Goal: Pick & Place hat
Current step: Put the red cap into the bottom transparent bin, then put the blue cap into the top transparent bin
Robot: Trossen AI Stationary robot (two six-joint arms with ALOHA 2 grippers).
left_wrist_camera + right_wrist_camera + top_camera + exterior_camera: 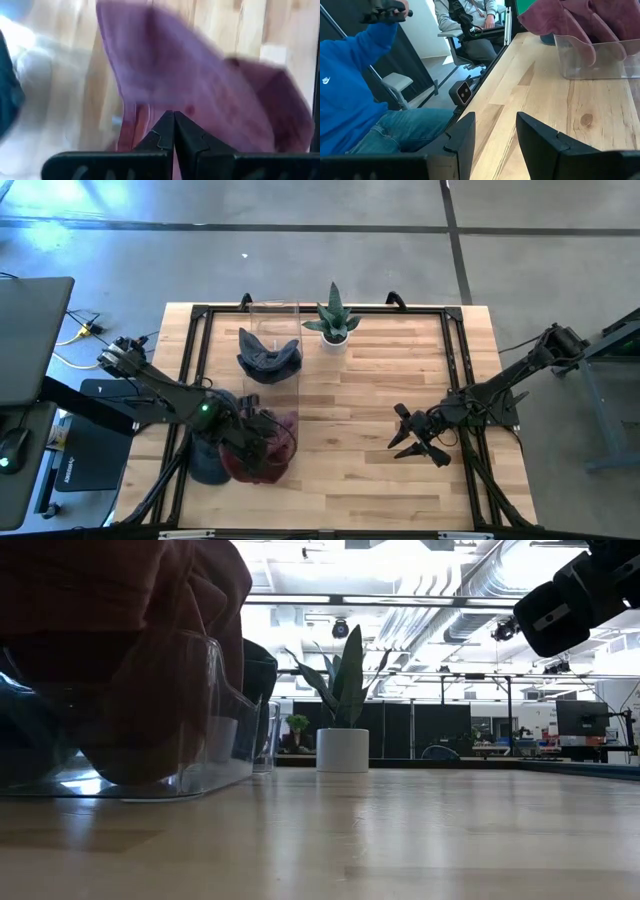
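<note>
**Left fingers shut at maroon hat over clear bin; right arm idle**

Left gripper (248, 438): positioned over the near-left part of the table (360, 390), above a clear plastic bin (215, 730). In the left wrist view its two fingers (162, 135) are pressed together with no gap showing between the tips. The maroon hat (200, 85) fills the view directly ahead of and around those tips. Whether cloth is actually pinched between them cannot be told; the picture is blurred at that point.

Maroon hat: seen from above, it lies bunched under and just beyond the left fingers, at the bin. In the low view the hat sits in and above the bin, its cloth rising past the bin's rim. In the right wrist view, maroon cloth drapes over the bin's clear wall.

Second hat: a dark blue hat (268, 358) lies farther along the table from the left fingers, well apart from them, in the top of a tall clear container (274, 315).

Right gripper (412, 438): hovers over the near-right part of the table, well apart from both hats. Its fingers (465, 137) stand partly apart with bare table between them, holding nothing.

Other items: a potted plant (335, 322) in a white pot stands upright at the far side of the table. A person in a blue top (350, 90) sits beside the table edge; another sits farther back.
</note>
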